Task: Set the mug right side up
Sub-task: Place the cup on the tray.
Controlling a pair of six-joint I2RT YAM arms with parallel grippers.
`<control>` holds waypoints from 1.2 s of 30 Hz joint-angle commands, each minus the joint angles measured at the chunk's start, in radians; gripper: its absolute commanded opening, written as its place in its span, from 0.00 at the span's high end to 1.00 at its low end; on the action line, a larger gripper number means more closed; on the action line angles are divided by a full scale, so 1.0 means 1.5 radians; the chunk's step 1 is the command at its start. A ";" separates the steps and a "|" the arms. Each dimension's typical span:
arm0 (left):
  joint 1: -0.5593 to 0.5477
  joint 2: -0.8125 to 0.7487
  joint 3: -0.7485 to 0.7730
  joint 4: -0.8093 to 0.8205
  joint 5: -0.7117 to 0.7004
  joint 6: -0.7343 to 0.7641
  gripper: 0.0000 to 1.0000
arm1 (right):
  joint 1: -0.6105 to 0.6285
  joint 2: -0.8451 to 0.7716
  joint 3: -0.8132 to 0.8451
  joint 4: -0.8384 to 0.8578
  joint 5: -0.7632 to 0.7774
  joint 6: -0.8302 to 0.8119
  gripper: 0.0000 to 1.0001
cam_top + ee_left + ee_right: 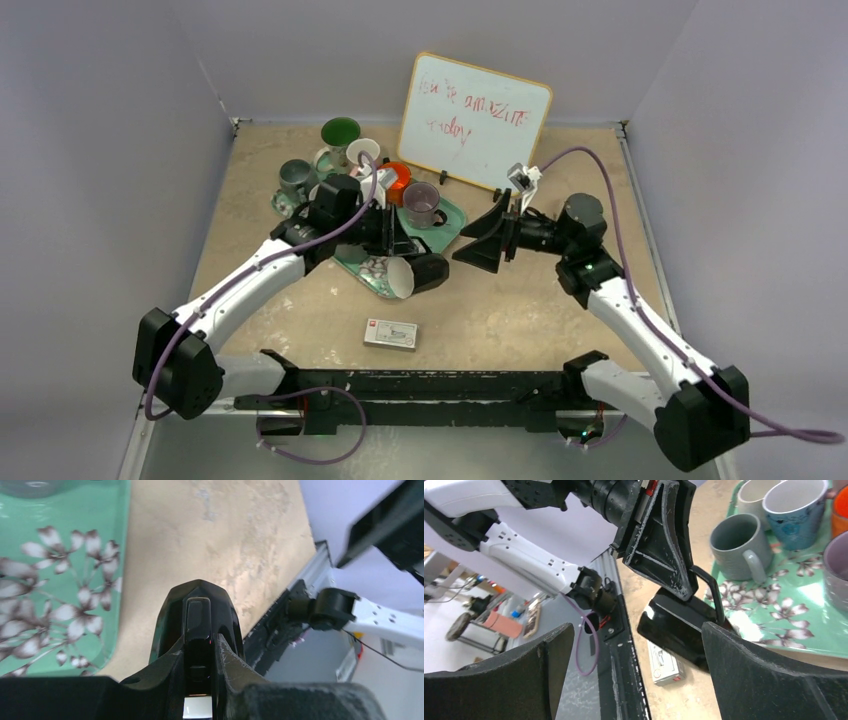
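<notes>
Looking down from above, we see the mug (425, 272), black outside and white inside, tipped on its side at the near edge of the tray (804, 630), its mouth turned toward the near left and its base toward the right; whether it rests on the tray or hangs just clear of it we cannot tell; the left gripper (408, 250) reaches over the tray from the left, and in the right wrist view its fingers (659, 555) are pinched on the handle (714, 587), so the mug is held by that loop; the right gripper (478, 240) hovers just to the right of the mug, apart from it, fingers spread wide with nothing between them; on the tray behind stand a grey mug (736, 545) and a blue mug (796, 510), both upright; a small card box (390, 333) lies flat on the table (520, 300) near the mug, toward the arms' bases; a whiteboard (475, 120) with red scrawl leans at the far side.
</notes>
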 commanded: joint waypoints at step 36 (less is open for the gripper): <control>-0.021 0.331 0.378 -0.290 -0.425 -0.143 1.00 | -0.001 -0.147 0.090 -0.359 0.124 -0.213 0.01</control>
